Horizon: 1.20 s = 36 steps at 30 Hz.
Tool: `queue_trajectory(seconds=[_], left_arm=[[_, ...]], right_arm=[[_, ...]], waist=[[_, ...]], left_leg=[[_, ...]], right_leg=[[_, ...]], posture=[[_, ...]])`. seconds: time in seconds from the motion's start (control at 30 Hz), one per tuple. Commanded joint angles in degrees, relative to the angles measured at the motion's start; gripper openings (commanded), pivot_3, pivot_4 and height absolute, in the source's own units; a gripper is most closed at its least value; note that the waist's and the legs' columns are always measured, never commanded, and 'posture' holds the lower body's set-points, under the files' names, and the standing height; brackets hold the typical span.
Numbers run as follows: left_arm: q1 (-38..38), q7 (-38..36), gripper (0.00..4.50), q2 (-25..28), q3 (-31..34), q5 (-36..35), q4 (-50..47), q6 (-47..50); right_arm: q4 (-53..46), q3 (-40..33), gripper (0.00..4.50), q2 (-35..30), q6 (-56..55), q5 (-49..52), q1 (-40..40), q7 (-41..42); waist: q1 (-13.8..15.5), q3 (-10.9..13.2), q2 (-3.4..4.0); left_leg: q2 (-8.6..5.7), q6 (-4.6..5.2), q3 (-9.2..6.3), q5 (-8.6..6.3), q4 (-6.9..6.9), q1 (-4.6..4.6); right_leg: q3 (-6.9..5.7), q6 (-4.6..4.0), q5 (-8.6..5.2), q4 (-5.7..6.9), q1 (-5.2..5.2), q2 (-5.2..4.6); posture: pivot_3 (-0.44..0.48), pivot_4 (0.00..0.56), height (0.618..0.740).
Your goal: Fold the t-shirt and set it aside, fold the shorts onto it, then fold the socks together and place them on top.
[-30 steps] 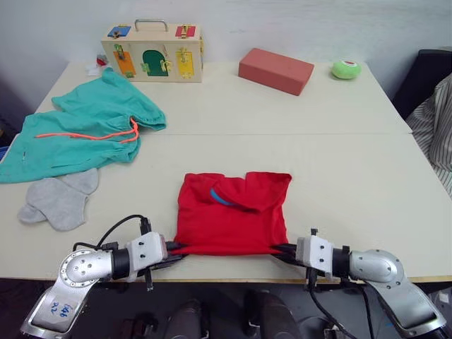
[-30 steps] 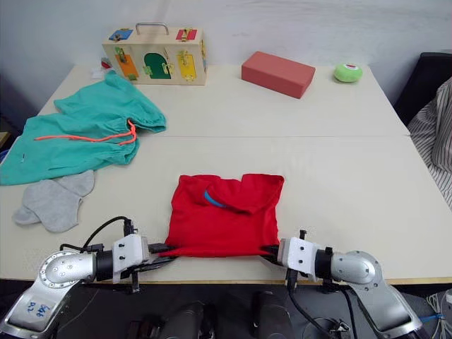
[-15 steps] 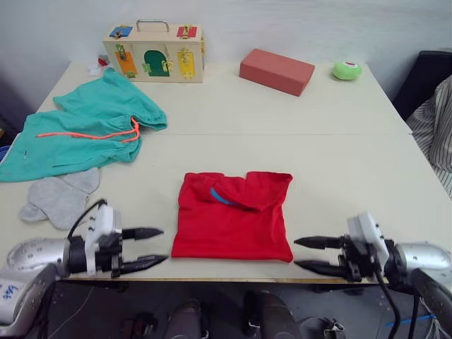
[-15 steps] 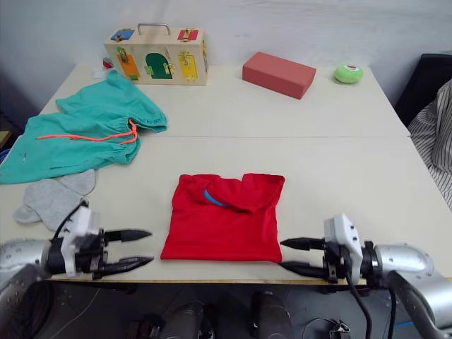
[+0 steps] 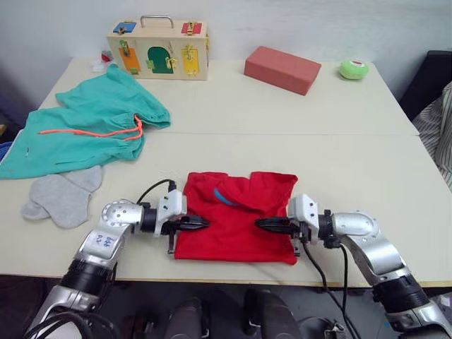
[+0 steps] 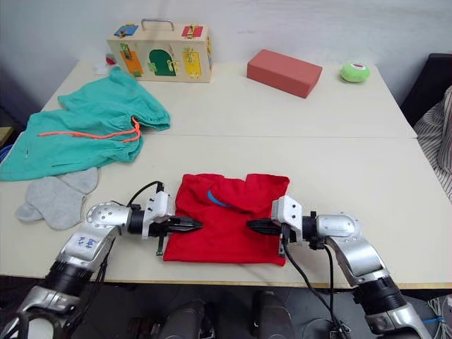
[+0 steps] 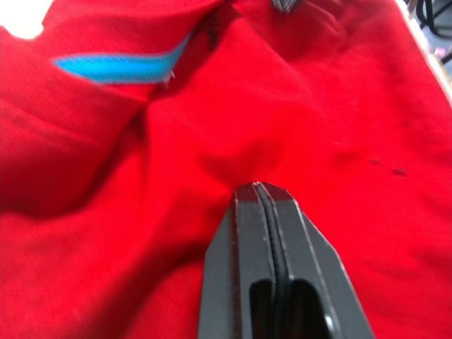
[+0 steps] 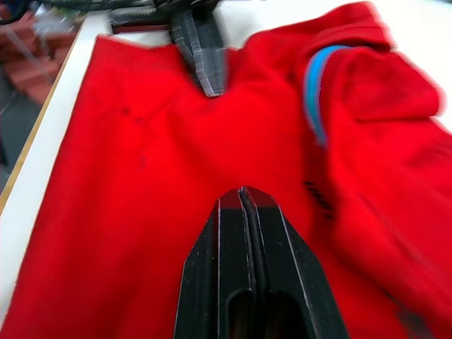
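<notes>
The t-shirt [image 6: 227, 215] lay folded into a rough square near the front edge of the table [image 6: 339, 162], blue collar label showing. Left gripper [image 6: 195, 224] and right gripper [image 6: 251, 225] both lay over the shirt, fingers pressed together, tips pointing toward each other and apart. The shorts [image 6: 85, 131] were spread at the left, orange drawstring visible; the socks [image 6: 56, 198] sat just in front of them. At the far edge stood a wooden latch box [image 6: 160, 51], a red-brown block [image 6: 284, 72] and a small green object [image 6: 354, 72].
</notes>
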Motion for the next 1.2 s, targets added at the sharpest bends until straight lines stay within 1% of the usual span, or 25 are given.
queue_trajectory(seconds=[0.03, 0.17, 0.4, 0.47, 0.6, 0.7, 0.77, 0.83, 0.87, 0.9, 0.97, 1.07, 1.17, 1.2], left_arm=[[-1.5, 1.4, 0.02, -2.1, 0.4, 1.2, 2.7, -1.8], [-2.3, 5.4, 0.02, -4.7, 2.5, 1.5, 4.7, -2.5], [-4.4, 11.7, 0.02, -8.6, 7.5, -0.1, 8.8, -4.3], [-5.2, 13.5, 0.02, -9.5, 8.8, 0.1, 9.9, -4.7], [-6.9, 17.4, 0.02, -11.1, 10.6, 0.9, 12.9, -5.1], [-8.3, 21.1, 0.02, -12.3, 11.9, 1.4, 15.1, -5.0], [-8.9, 22.7, 0.02, -12.7, 12.5, 1.5, 15.9, -5.0], [-9.7, 24.7, 0.02, -13.0, 13.7, 1.2, 16.5, -4.6], [-10.0, 25.4, 0.02, -12.9, 14.2, 1.0, 16.6, -4.3], [-9.7, 24.5, 0.02, -12.6, 14.6, 0.2, 15.8, -4.2], [-9.2, 23.1, 0.02, -12.2, 15.0, -0.7, 14.6, -4.2], [-7.3, 16.7, 0.02, -11.1, 15.1, -4.2, 10.6, -3.2], [-5.3, 11.9, 0.02, -9.7, 12.7, -4.5, 6.8, -1.8], [-4.9, 10.9, 0.02, -9.4, 11.3, -3.4, 6.4, -1.9]], right_arm=[[3.7, -0.4, 0.0, 1.9, -2.6, -1.8, -3.7, -1.0], [8.8, -1.6, 0.0, 4.1, -4.2, -2.6, -7.6, -2.8], [16.5, -3.2, 0.0, 6.1, -8.5, -3.6, -12.9, -4.4], [19.5, -4.2, 0.0, 6.8, -10.5, -4.4, -14.5, -6.2], [27.0, -5.9, 0.0, 8.1, -15.9, -8.0, -18.2, -12.8], [29.3, -8.6, 0.0, 9.9, -17.1, -6.9, -19.9, -16.5], [28.8, -10.0, 0.0, 10.6, -17.5, -5.4, -20.0, -16.3], [24.2, -12.5, 0.0, 11.3, -14.7, 0.3, -18.7, -13.3], [20.6, -13.6, 0.0, 11.2, -11.3, 4.6, -17.6, -11.3], [15.7, -13.0, 0.0, 9.8, -6.7, 7.5, -15.3, -8.1], [10.1, -11.9, 0.0, 7.8, -1.1, 10.1, -12.4, -4.8], [3.5, -6.9, 0.0, 3.4, 1.0, 6.0, -6.2, -1.1], [4.8, -4.7, 0.0, 3.4, -1.3, 0.5, -4.7, -4.0], [6.4, -4.4, 0.0, 4.1, -2.4, -1.4, -5.0, -5.8]], waist=[[-0.1, 0.0, 0.0], [-0.1, 0.0, 0.0], [-0.1, 0.0, 0.0], [-0.2, 0.0, 0.0], [-0.3, 0.0, 0.0], [-0.5, 0.0, 0.0], [-0.7, 0.0, 0.0], [-1.0, 0.0, 0.0], [-1.1, 0.0, 0.0], [-1.2, 0.0, 0.0], [-1.2, 0.0, 0.0], [-1.2, 0.0, 0.0], [-1.5, 0.0, 0.0], [-1.5, 0.0, 0.0]], left_leg=[[0.0, 0.02, 0.0, 0.01, 0.07, 0.01], [0.03, 0.01, -0.06, 0.01, 0.21, 0.02], [0.02, 0.03, -0.06, 0.0, 0.33, 0.0], [0.02, 0.04, -0.06, -0.01, 0.35, 0.0], [0.02, 0.03, -0.06, 0.0, 0.38, -0.02], [0.04, 0.03, -0.06, -0.01, 0.39, -0.01], [0.04, 0.02, -0.06, 0.0, 0.39, -0.03], [0.04, 0.02, -0.06, 0.0, 0.38, -0.03], [0.05, 0.02, -0.07, 0.0, 0.38, -0.05], [0.05, 0.02, -0.1, 0.0, 0.37, -0.05], [0.06, 0.03, -0.17, 0.0, 0.36, -0.09], [0.06, 0.05, -0.19, -0.03, 0.35, -0.1], [0.07, 0.02, -0.18, -0.07, 0.35, -0.1], [0.06, 0.01, -0.14, -0.07, 0.36, -0.08]], right_leg=[[0.01, 0.01, 0.01, 0.06, 0.01, -0.02], [0.02, 0.01, 0.01, 0.21, 0.03, -0.08], [0.01, 0.01, 0.01, 0.3, 0.03, -0.1], [0.01, 0.01, 0.01, 0.34, 0.02, -0.1], [0.01, 0.01, 0.01, 0.52, 0.0, -0.1], [0.01, 0.01, 0.01, 0.57, 0.01, -0.1], [0.01, 0.01, 0.01, 0.61, 0.0, -0.1], [0.0, 0.01, 0.01, 0.61, 0.01, -0.09], [0.01, 0.01, 0.01, 0.61, 0.0, -0.09], [-0.01, 0.01, 0.01, 0.6, 0.01, -0.09], [-0.04, 0.01, 0.01, 0.57, 0.02, -0.09], [-0.08, 0.01, 0.01, 0.52, 0.04, -0.1], [-0.08, 0.01, 0.01, 0.5, 0.03, -0.09], [-0.05, 0.01, 0.01, 0.5, 0.02, -0.09]], posture=[[0.0, 0.15, 0.74], [0.0, 0.15, 0.74], [0.0, 0.15, 0.74], [0.0, 0.15, 0.74], [0.0, 0.15, 0.74], [0.0, 0.15, 0.74], [0.0, 0.15, 0.74], [0.0, 0.15, 0.74], [0.0, 0.15, 0.74], [0.0, 0.15, 0.74], [0.0, 0.15, 0.74], [0.0, 0.15, 0.74], [0.0, 0.15, 0.74], [0.0, 0.15, 0.74]])
